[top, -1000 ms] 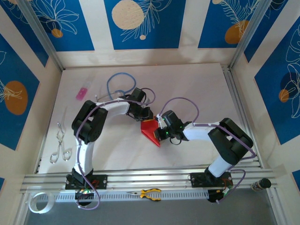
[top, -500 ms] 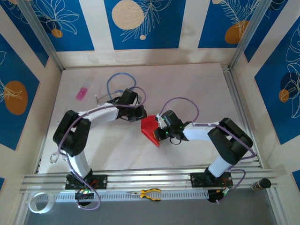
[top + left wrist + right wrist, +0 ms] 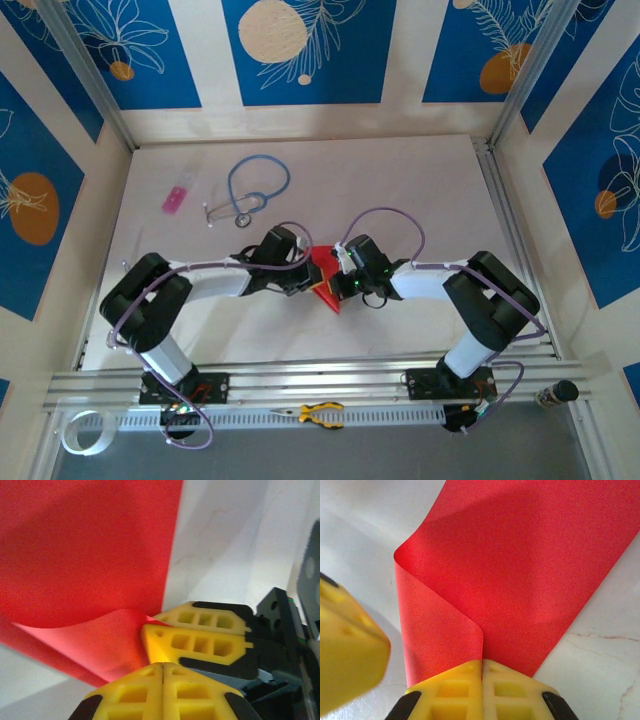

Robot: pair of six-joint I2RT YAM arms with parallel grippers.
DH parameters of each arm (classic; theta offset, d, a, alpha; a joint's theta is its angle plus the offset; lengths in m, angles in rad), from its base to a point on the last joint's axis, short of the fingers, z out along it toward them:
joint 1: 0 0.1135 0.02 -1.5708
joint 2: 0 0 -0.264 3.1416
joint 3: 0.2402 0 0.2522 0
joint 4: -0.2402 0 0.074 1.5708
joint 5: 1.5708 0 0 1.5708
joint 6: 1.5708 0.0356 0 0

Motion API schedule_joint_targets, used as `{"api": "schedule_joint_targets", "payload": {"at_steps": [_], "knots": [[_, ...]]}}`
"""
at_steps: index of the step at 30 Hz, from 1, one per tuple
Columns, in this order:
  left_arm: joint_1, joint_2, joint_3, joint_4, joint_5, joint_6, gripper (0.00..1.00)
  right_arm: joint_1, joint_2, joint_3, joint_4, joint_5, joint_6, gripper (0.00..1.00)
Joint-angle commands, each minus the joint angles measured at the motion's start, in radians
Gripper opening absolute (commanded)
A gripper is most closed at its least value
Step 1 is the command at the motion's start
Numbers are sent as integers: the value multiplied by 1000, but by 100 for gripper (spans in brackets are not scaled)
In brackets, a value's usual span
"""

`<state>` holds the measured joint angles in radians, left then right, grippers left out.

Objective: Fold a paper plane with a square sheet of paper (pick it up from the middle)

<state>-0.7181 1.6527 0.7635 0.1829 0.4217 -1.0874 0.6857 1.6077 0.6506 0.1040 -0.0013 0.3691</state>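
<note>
The right claw point(image 3: 482, 664) is pinching the square sheet of paper point(image 3: 520, 555) at its curled fold; the left claw point(image 3: 162, 667), clenched shut, is sitting just beside that fold.

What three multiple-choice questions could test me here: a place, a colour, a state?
1. Where is the thin bright red paper sheet? A. between the left gripper and the right gripper B. by the wall C. on the rail
2. The right gripper's fingers are: A. blue B. yellow C. green
3. The right gripper is: A. wide open B. shut on nothing C. shut on the sheet
A: it lies between both arm tips. B: its wrist view shows yellow. C: fingers pinch the paper.
</note>
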Motion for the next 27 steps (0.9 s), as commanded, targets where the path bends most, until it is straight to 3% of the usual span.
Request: {"api": "schedule_joint_targets", "payload": {"at_steps": [1,27], "knots": [[-4,25,-33,116,-6,-68,0,-6,-6,-4,-19,12,9,1],[-7,86,-66,55,-65,-42,0,-6,-5,-26,-4,13,18,2]]}}
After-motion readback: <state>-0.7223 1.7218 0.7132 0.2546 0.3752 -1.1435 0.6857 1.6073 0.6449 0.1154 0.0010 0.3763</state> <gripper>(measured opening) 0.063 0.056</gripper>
